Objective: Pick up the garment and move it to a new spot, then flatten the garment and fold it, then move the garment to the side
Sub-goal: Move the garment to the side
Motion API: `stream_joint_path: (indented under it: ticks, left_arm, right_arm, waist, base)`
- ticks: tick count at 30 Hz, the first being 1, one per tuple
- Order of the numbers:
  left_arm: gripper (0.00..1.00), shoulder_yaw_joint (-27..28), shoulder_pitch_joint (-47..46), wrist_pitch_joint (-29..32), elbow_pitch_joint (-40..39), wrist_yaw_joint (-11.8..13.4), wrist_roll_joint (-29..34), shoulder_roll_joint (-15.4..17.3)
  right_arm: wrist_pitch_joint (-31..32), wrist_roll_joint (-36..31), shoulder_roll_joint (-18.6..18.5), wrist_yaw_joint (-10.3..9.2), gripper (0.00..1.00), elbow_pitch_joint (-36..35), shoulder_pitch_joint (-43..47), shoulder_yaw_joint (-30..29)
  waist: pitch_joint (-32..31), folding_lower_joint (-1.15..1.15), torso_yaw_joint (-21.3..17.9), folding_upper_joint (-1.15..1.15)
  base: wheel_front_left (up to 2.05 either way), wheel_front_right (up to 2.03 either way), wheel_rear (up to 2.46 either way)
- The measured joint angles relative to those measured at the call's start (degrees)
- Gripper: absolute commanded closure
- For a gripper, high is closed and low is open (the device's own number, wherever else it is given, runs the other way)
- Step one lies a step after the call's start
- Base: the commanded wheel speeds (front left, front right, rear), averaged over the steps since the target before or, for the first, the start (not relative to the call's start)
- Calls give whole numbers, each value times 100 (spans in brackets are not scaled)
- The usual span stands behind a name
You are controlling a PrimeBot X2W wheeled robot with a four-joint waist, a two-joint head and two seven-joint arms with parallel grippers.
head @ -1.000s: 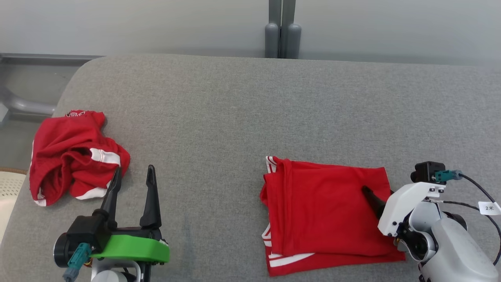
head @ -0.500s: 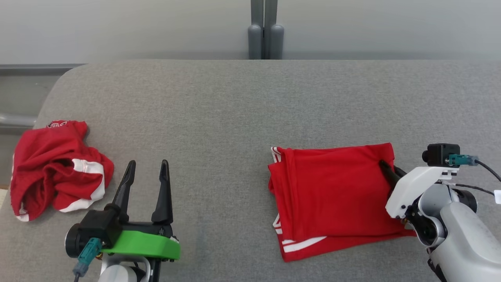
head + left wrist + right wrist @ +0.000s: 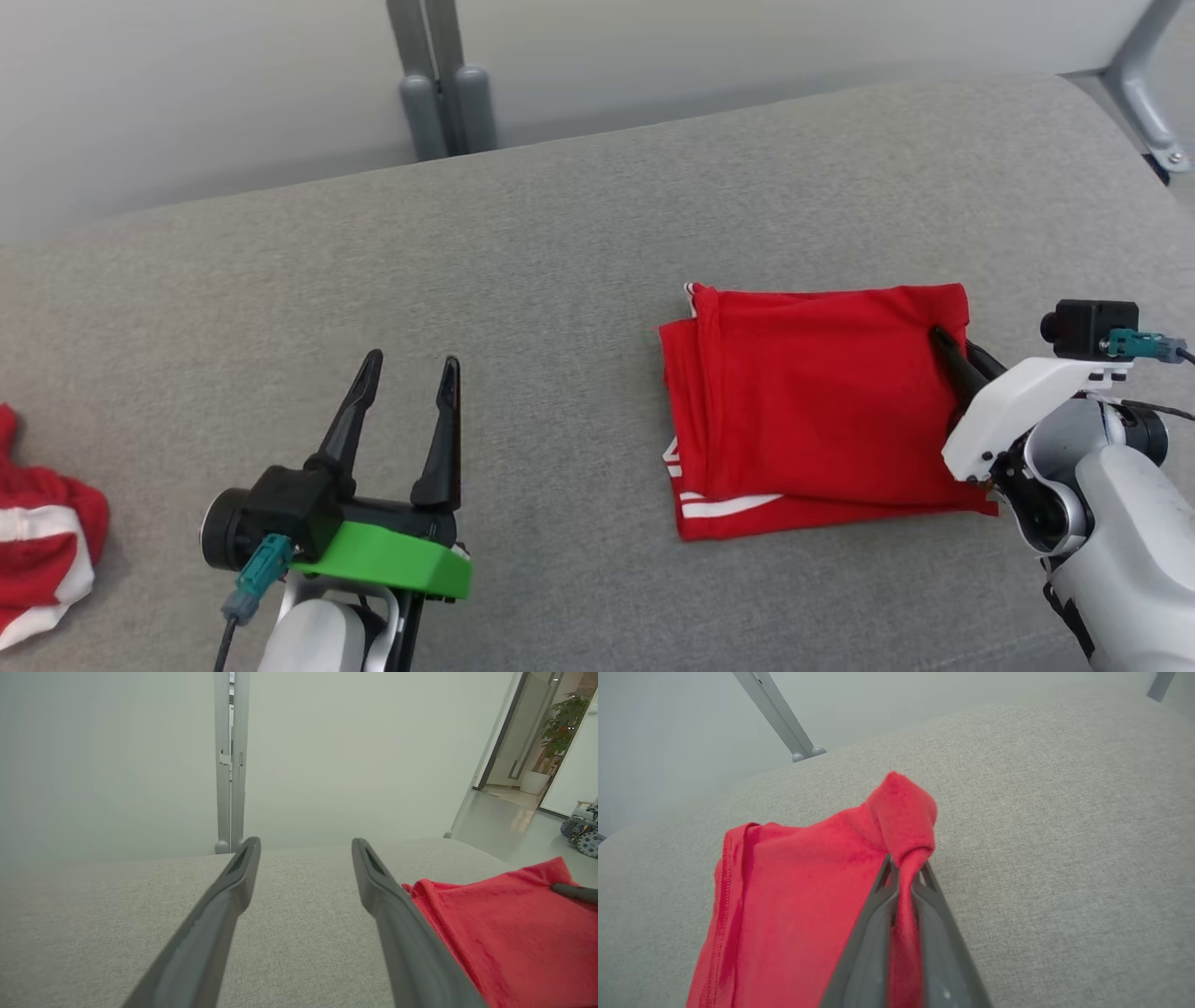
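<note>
The folded red garment (image 3: 822, 401) with white stripes lies on the grey cushion (image 3: 560, 280), right of centre. My right gripper (image 3: 945, 340) is shut on the garment's far right corner; the right wrist view shows the red cloth (image 3: 903, 826) pinched and bunched between its fingers (image 3: 873, 924). My left gripper (image 3: 411, 369) stands open over bare cushion, well left of the garment. From the left wrist, its two fingers (image 3: 224, 914) are spread with nothing between them and the garment (image 3: 495, 924) is off to the right.
A second crumpled red garment (image 3: 42, 551) with white trim lies at the cushion's left edge. Grey posts (image 3: 439, 84) stand behind the cushion against a pale wall. A metal frame leg (image 3: 1148, 84) rises at the far right corner.
The head camera has swung right, so the whole picture has shifted left. My right gripper has closed on the folded garment's right corner and drawn it rightward. The left gripper stays open.
</note>
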Motion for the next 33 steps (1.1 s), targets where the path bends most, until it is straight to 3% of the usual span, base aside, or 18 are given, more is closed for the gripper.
stream_joint_path:
  ticks: [10,16,22,33]
  left_arm:
    - [0,-236,-232,1,135,-43,29,12]
    - [0,-267,-350,30,127,-43,54,89]
    - [0,-339,-478,98,36,-43,82,145]
    - [0,-407,-956,322,-412,-43,221,379]
  right_arm:
    - [-344,254,-25,0,100,36,-102,236]
    - [-525,358,-30,-1,100,129,-215,370]
    - [-667,381,-196,0,100,248,-608,553]
    - [-708,391,-1112,0,100,732,-2276,992]
  waist:
    - [128,0,-979,0]
    - [320,0,-1314,0]
    - [618,0,-1352,0]
    - [1459,0,-1087,0]
  base:
    - [0,0,0]
    - [0,0,0]
    - [0,0,0]
    - [0,0,0]
